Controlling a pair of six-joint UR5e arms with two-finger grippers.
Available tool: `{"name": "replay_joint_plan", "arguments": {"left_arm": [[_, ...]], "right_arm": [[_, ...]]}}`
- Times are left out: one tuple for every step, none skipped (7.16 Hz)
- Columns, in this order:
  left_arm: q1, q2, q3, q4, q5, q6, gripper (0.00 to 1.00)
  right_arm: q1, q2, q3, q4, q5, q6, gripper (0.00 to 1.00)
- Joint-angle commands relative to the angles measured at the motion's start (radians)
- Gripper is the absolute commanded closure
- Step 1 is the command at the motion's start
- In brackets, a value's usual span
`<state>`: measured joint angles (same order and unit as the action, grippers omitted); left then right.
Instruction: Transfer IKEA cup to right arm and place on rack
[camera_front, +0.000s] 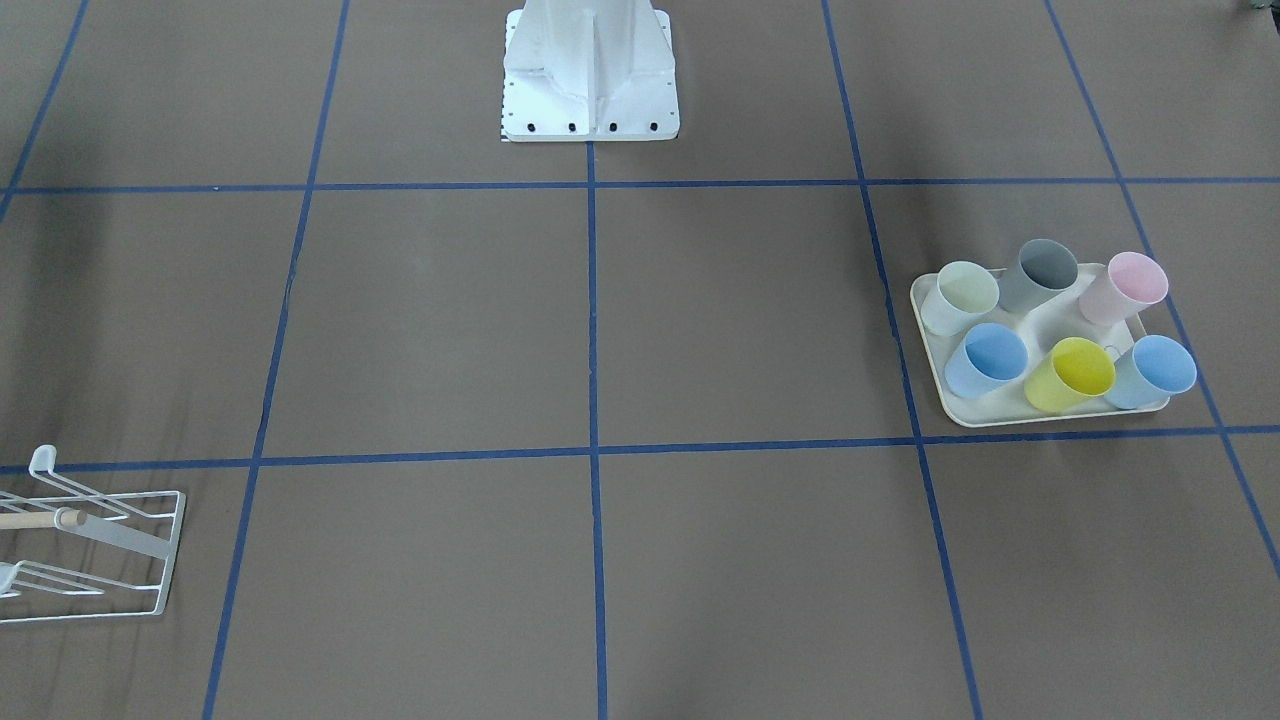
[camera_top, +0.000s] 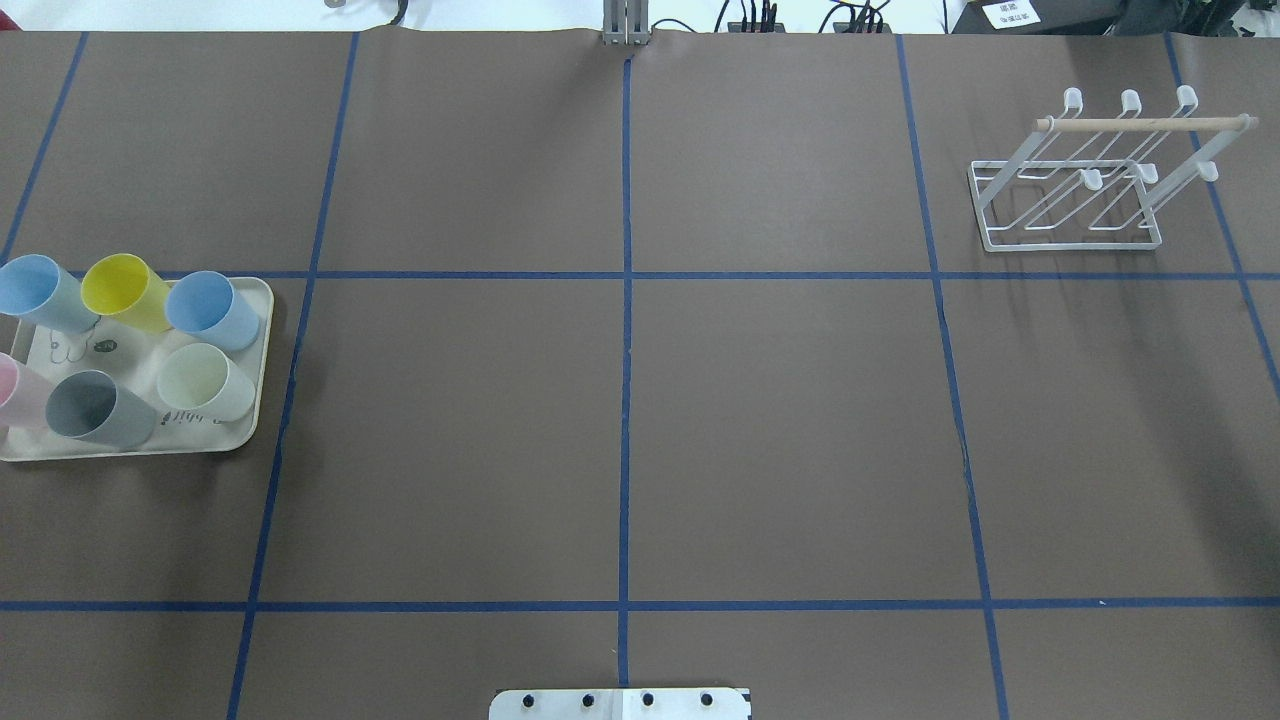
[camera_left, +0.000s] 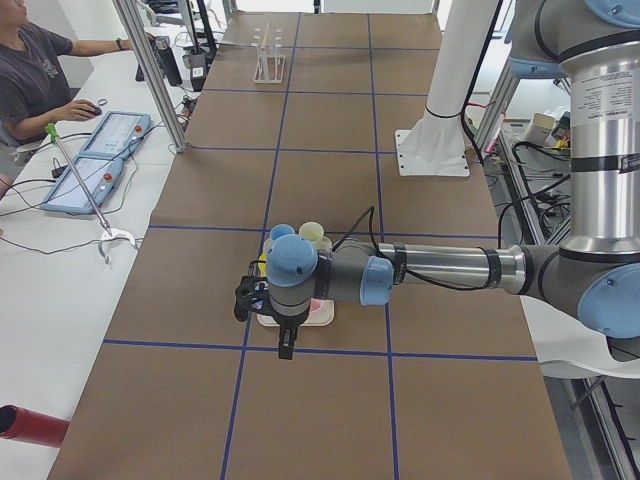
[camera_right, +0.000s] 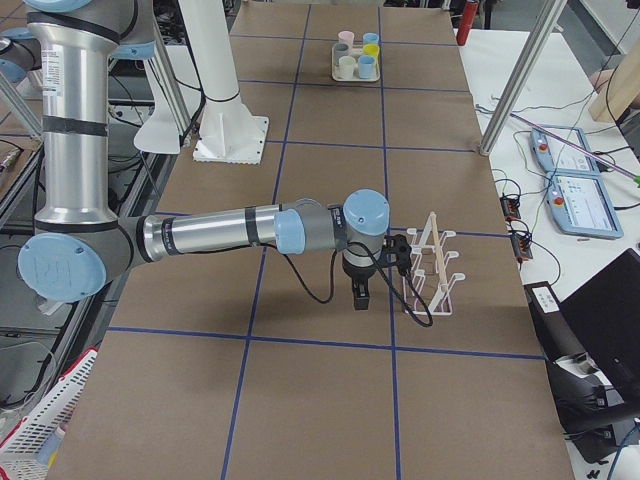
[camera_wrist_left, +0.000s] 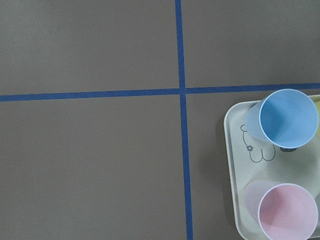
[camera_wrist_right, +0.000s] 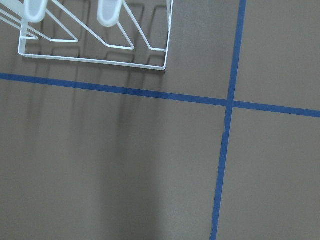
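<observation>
Several IKEA cups stand on a cream tray (camera_top: 130, 452): two blue (camera_top: 210, 308), a yellow (camera_top: 125, 290), a pale green (camera_top: 205, 382), a grey (camera_top: 95, 410) and a pink (camera_top: 15, 390). The left wrist view shows a blue cup (camera_wrist_left: 287, 119) and the pink cup (camera_wrist_left: 287, 210) below the camera. The left gripper (camera_left: 284, 350) hangs over the tray's near edge; I cannot tell whether it is open or shut. The right gripper (camera_right: 360, 297) hangs beside the white wire rack (camera_right: 430, 265), apart from it; I cannot tell its state. The rack (camera_top: 1070, 246) holds no cup.
The robot's white base (camera_front: 590, 110) stands at the table's middle edge. Blue tape lines cross the brown table. An operator (camera_left: 30, 80) sits at a side bench with tablets. The rack's corner (camera_wrist_right: 95, 61) shows in the right wrist view.
</observation>
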<state>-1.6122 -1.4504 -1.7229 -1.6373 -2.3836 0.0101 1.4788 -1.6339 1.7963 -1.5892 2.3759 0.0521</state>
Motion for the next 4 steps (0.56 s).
{"name": "replay_joint_plan", "arguments": {"left_arm": [[0.0,0.001,-0.006,-0.001,0.0,0.001,0.0],[0.0,0.001,-0.006,-0.001,0.0,0.001,0.0],[0.002,0.001,-0.006,-0.009,0.0,0.004,0.0],[0.008,0.002,-0.006,-0.047,-0.002,-0.005,0.0]], "right_arm": [[-0.002,0.0,0.0,0.0,0.0,0.002,0.0],[0.0,0.0,0.0,0.0,0.0,0.002,0.0],[0.0,0.0,0.0,0.0,0.0,0.002,0.0],[-0.002,0.0,0.0,0.002,0.002,0.002,0.0]]}}
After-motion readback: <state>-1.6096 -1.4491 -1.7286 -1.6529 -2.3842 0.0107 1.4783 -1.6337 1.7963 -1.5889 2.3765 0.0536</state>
